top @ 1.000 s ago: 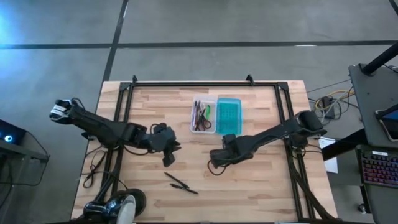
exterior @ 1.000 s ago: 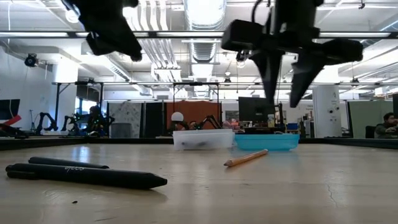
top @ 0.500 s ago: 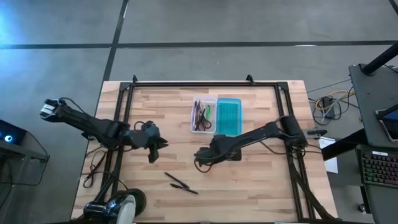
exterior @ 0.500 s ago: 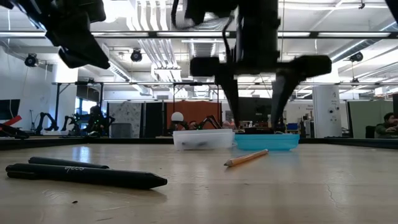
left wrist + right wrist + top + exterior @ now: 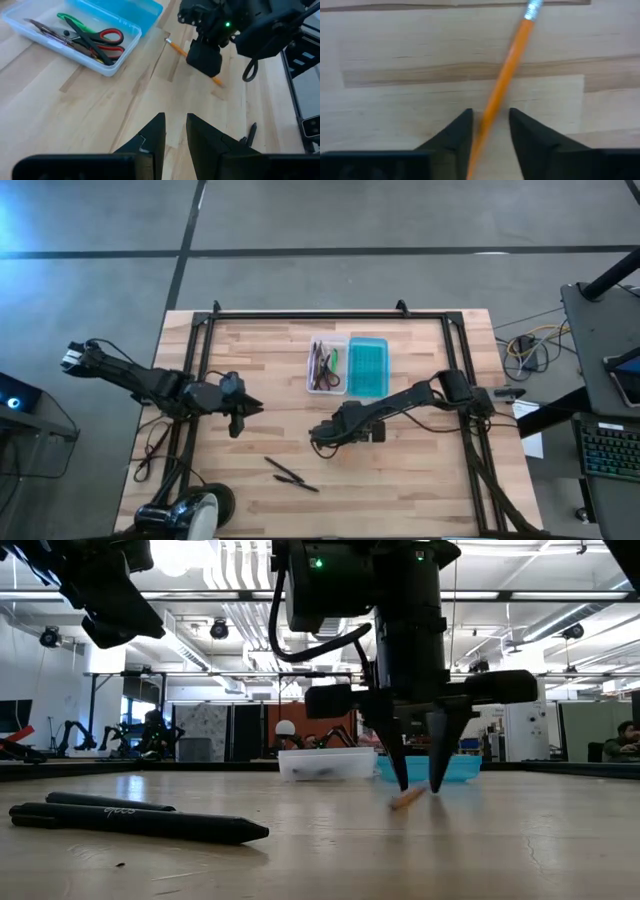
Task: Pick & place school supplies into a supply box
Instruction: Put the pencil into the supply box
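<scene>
The right gripper (image 5: 418, 780) is down on the bench (image 5: 420, 480) with its tips touching the wood, one on each side of the orange pencil (image 5: 506, 80), which lies flat between them. The jaws stand a little apart with the pencil in the gap, so I would call this the pick itself: straddling it, not yet clearly pinching it. The supply box (image 5: 327, 366) sits farther back near the middle of the bench, its teal lid (image 5: 367, 366) folded open beside it, with the red-handled scissors (image 5: 102, 39) and other thin supplies already lying in the clear tray. Two dark pens (image 5: 290, 474) still wait near the front edge. The left gripper (image 5: 240, 407) hangs above the bench off to its own side, jaws slightly parted and holding nothing. Next, I reckon, the right jaws must close firmly on the pencil, lift it without letting it swing, carry it back over the tray and line it up lengthways before letting go.
</scene>
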{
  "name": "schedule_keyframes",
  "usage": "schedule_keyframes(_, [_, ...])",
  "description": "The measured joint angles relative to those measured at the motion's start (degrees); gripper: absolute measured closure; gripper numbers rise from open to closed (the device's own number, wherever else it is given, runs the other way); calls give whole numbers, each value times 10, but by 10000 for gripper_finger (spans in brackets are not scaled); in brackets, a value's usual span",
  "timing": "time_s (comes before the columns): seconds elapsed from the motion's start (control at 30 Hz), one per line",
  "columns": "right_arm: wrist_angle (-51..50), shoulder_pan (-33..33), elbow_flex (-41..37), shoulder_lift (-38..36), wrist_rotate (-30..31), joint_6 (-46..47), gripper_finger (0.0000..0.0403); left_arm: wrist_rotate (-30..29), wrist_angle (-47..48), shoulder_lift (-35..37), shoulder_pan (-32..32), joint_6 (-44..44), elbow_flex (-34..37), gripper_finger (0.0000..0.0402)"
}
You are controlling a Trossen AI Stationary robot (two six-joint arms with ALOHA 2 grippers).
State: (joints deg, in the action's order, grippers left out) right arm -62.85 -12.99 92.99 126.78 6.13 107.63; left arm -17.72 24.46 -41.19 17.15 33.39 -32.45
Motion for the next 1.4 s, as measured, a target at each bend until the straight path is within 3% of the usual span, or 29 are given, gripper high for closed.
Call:
schedule_keyframes(0.27, [7, 0, -6, 11, -1, -30, 385, 0, 1, 1, 0, 0, 0, 340])
schedule_keyframes(0.57, [29, -2, -9, -12, 51, -28, 389, 0, 0, 0, 0, 11, 0, 340])
schedule_keyframes(0.93, [63, 1, -8, -131, 232, -7, 390, -4, -5, -16, 0, 18, -1, 340])
schedule_keyframes(1.17, [65, 100, -7, -182, 253, -157, 390, -4, -25, -33, -2, 18, -1, 340])
schedule_keyframes(1.4, [155, 243, -8, -163, 157, -350, 390, -4, -56, -52, -2, 55, -1, 340])
